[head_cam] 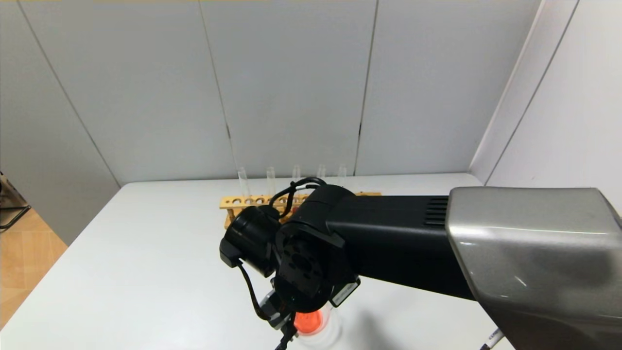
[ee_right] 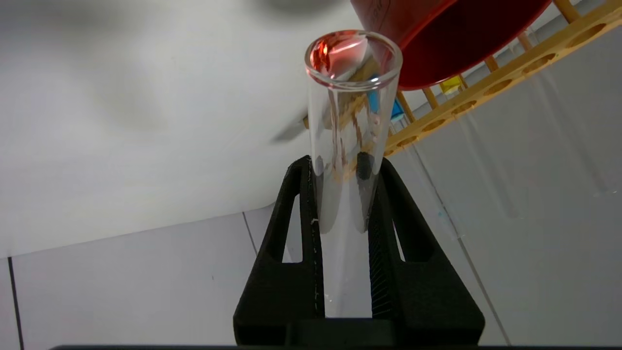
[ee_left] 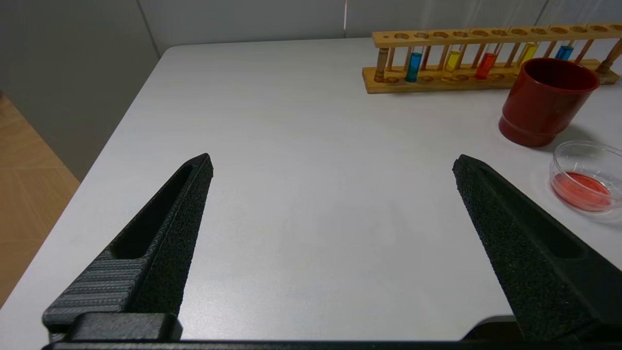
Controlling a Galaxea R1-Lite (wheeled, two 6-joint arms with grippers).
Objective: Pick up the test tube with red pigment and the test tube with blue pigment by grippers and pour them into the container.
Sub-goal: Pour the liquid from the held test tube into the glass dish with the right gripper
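Right gripper (ee_right: 340, 167) clamps tube (ee_right: 347, 126) — container (head_cam: 311, 324) half-hidden (arm).

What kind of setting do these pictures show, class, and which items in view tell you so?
Probably a chemistry-style lab bench set up for a demo: a wooden rack holding tubes of coloured liquid, a test tube clamped in the right gripper, and a clear container with red liquid on a white table.

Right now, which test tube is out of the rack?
The test tube clamped in the right hand, tipped mouth-down with red traces at its rim. The other tubes, blue, yellow and red, stand in the wooden rack.
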